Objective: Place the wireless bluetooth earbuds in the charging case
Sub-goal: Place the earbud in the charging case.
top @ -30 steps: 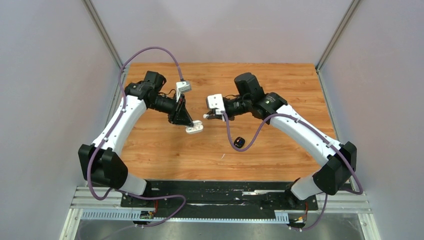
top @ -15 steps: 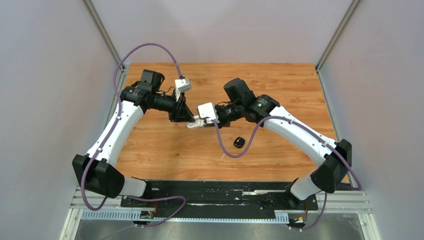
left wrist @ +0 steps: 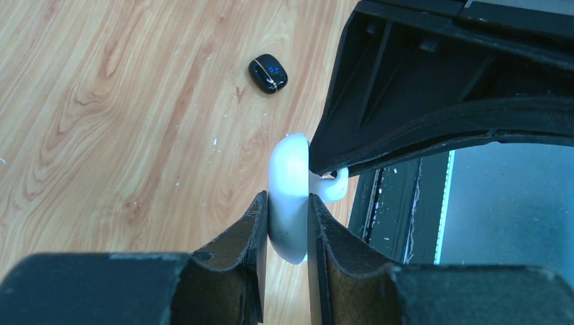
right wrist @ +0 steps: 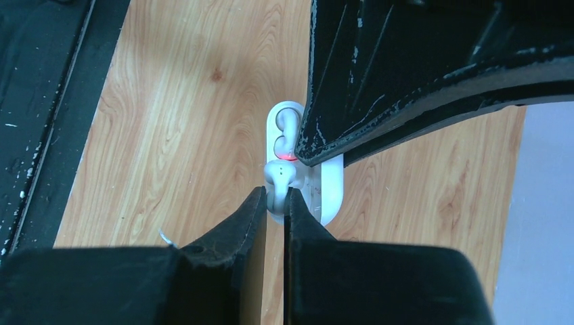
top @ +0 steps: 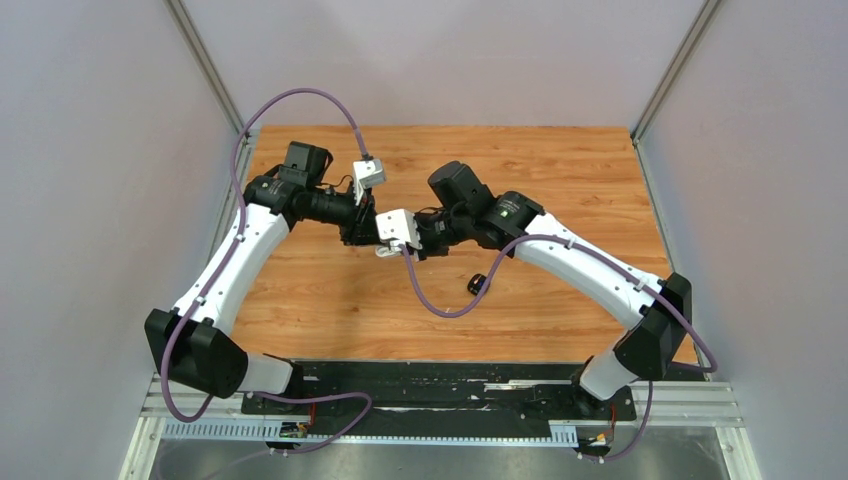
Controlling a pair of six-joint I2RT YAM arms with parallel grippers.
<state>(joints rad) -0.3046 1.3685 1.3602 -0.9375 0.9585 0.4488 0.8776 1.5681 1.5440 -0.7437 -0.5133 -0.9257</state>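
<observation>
My left gripper (left wrist: 288, 200) is shut on a white charging case (left wrist: 290, 203), seen edge-on and lifted above the wooden table. From above, the case (top: 383, 251) shows just below where both grippers meet. My right gripper (right wrist: 274, 193) is shut on a white earbud (right wrist: 279, 177) and holds it against the case's open face (right wrist: 328, 193). Another white earbud (right wrist: 287, 125) sits in the case, with a red light beside it. The left gripper's fingers hide much of the case in the right wrist view. The held earbud (left wrist: 332, 186) peeks out beside the case under the right gripper's finger.
A small black pebble-shaped case (top: 478, 284) with blue lights lies on the wooden table (top: 330, 310) right of centre, also seen as a black case (left wrist: 268, 73) from the left wrist. The right arm's purple cable (top: 440, 305) droops near it. Grey walls enclose the table.
The right arm has swung left, bringing its earbud up to the case in the left gripper. The left gripper shifted slightly up and left. The black case stayed put.
</observation>
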